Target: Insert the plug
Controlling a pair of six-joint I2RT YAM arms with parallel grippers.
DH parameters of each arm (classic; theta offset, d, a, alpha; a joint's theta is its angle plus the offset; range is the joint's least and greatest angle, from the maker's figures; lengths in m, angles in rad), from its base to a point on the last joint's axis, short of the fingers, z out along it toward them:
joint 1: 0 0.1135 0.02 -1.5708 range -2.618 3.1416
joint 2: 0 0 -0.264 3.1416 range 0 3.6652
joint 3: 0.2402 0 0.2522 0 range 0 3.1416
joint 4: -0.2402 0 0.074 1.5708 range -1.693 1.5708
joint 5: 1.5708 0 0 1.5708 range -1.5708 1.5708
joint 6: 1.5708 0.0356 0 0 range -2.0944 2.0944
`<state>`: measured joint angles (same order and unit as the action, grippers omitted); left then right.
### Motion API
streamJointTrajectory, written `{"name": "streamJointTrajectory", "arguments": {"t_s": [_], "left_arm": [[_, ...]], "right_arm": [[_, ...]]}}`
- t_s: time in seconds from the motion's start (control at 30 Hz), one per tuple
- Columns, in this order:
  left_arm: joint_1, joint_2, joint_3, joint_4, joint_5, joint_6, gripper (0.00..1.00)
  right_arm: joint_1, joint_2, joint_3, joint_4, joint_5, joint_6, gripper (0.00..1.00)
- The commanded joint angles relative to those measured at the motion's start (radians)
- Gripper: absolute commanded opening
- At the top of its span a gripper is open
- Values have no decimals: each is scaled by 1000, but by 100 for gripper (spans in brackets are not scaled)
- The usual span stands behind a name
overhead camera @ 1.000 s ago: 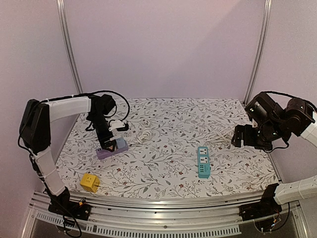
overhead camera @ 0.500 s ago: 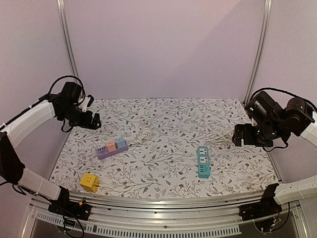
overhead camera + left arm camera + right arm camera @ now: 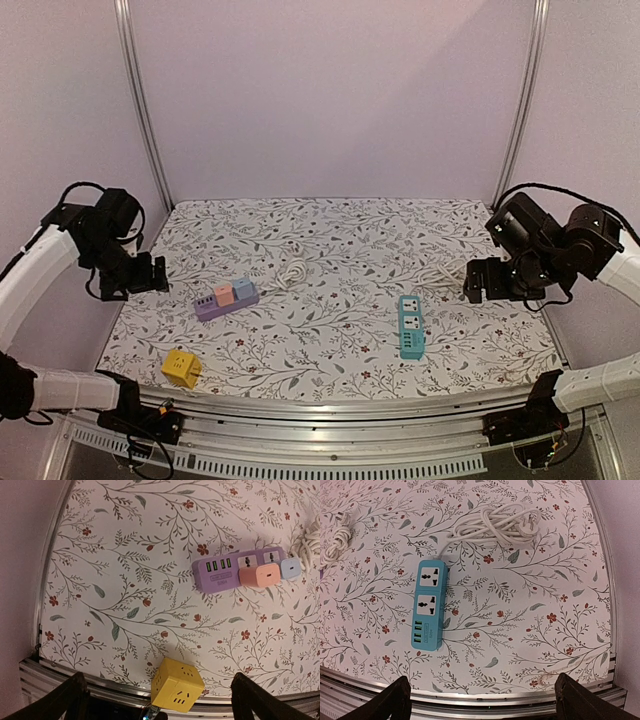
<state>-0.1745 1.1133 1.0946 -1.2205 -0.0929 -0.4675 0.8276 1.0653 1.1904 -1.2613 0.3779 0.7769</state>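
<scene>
White-sleeved arms point(image 3: 25, 285), black joints and cables point(image 3: 78, 187), black left gripper point(image 3: 155, 273), right gripper point(image 3: 473, 282).

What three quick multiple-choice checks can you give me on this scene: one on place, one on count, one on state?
1. Where is the yellow plastic cube socket?
A. front left of the floral-covered table
B. against the back wall
C. on top of a power strip

2. How many block adapters sit on the purple plastic power strip?
A. none
B. two
C. four

3. How are the left arm's fingers?
A. shut on an adapter
B. open, holding nothing
C. shut on a cable

Answers:
1 A, the top view shows it near the front edge on the left.
2 B, a pink adapter and a pale blue adapter.
3 B, the left wrist view shows them wide apart with nothing between.
</scene>
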Motion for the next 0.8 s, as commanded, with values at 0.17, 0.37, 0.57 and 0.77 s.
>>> {"name": "streamJointTrajectory", "arguments": {"t_s": [0.17, 0.37, 0.57, 0.77], "left_arm": [[-157, -122, -128, -243, -13, -216, 96], [-282, -145, -178, -242, 19, -286, 90], [-368, -111, -227, -210, 68, -349, 88], [-425, -46, -284, -130, 85, -415, 94]], "right_arm": [[-6, 52, -8, 53, -42, -77, 99], [-5, 85, 2, 84, -74, -87, 99], [-6, 80, -27, 102, -91, -69, 99], [-7, 36, -72, 98, -99, -34, 99]]}}
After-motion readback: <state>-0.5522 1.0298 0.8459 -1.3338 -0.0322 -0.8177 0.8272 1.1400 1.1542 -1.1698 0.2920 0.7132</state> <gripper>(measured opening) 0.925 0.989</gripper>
